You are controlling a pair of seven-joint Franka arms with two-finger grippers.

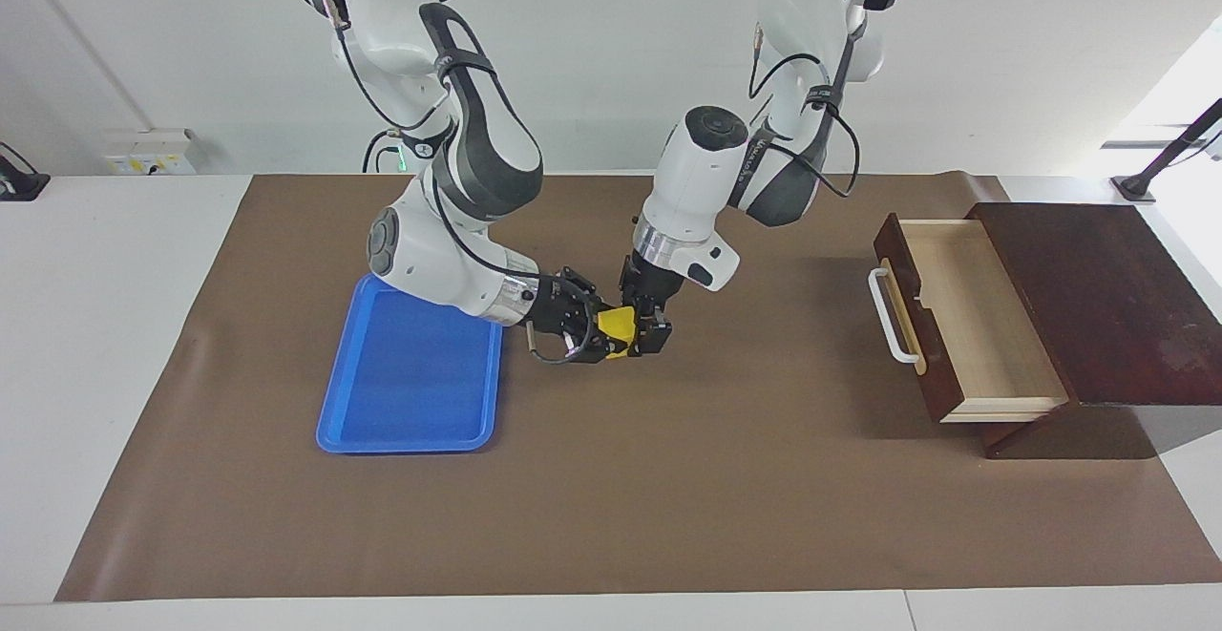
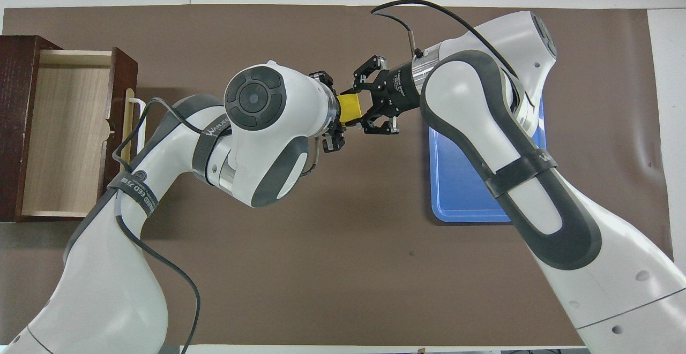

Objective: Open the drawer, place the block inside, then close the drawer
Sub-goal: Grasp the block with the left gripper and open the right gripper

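The yellow block [image 1: 618,324] hangs in the air over the middle of the brown mat, between the two grippers. My right gripper [image 1: 600,330] reaches in sideways from the blue tray's end and is shut on the block. My left gripper [image 1: 647,337] comes down from above and sits right against the block on the side toward the drawer. In the overhead view the block [image 2: 351,107] shows between the left gripper [image 2: 333,114] and the right gripper [image 2: 362,105]. The drawer [image 1: 964,316] stands pulled open at the left arm's end, its pale interior [image 2: 67,129] empty.
The dark brown cabinet [image 1: 1098,297] holds the drawer, whose white handle [image 1: 891,316] faces the table's middle. A flat blue tray [image 1: 410,373] lies empty at the right arm's end, partly under the right arm. A brown mat [image 1: 668,478] covers the table.
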